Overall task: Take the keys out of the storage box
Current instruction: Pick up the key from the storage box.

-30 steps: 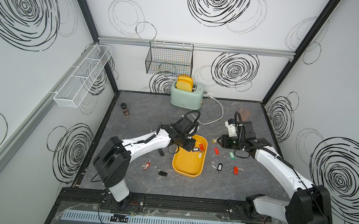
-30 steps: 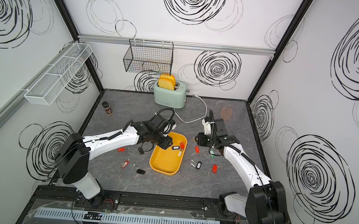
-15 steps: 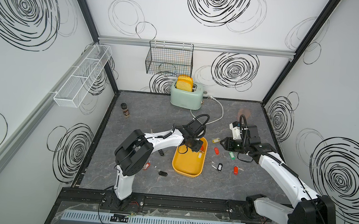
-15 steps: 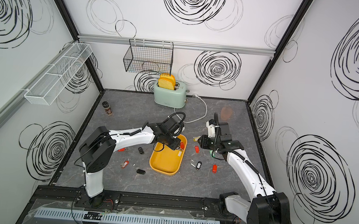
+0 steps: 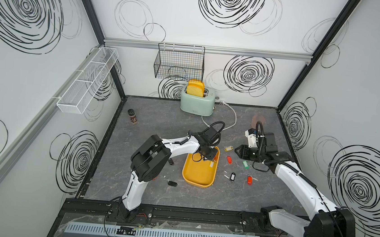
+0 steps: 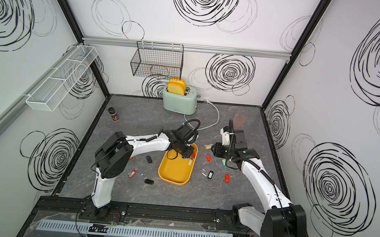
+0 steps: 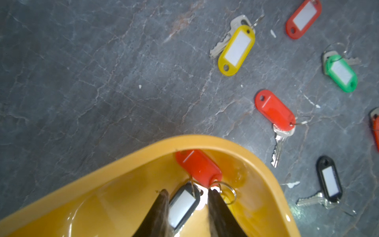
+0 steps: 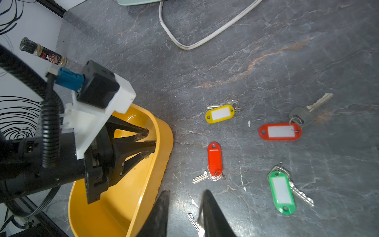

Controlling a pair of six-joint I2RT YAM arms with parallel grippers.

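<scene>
Both top views: the left hand [image 5: 209, 157] reaches into the storage box [image 6: 171, 182] at its 1 o'clock corner.

Left wrist view: its fingers [image 7: 160, 209], apart, straddle the black-tagged key [image 7: 183, 206], beside the red-tagged key [image 7: 199, 167]. Close squarely on the tag, then lift slowly, clear of the neighbour.

Right wrist view: right hand [image 8: 185, 191] parted above the bench [image 8: 266, 61]; a key [image 8: 193, 222] between, grip uncertain.

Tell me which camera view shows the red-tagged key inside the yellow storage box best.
The left wrist view: the red-tagged key lies large and sharp against the storage box wall, just beyond the left gripper. Both top views show only a small red sliver beside that gripper. The right wrist view does not show it.
</scene>
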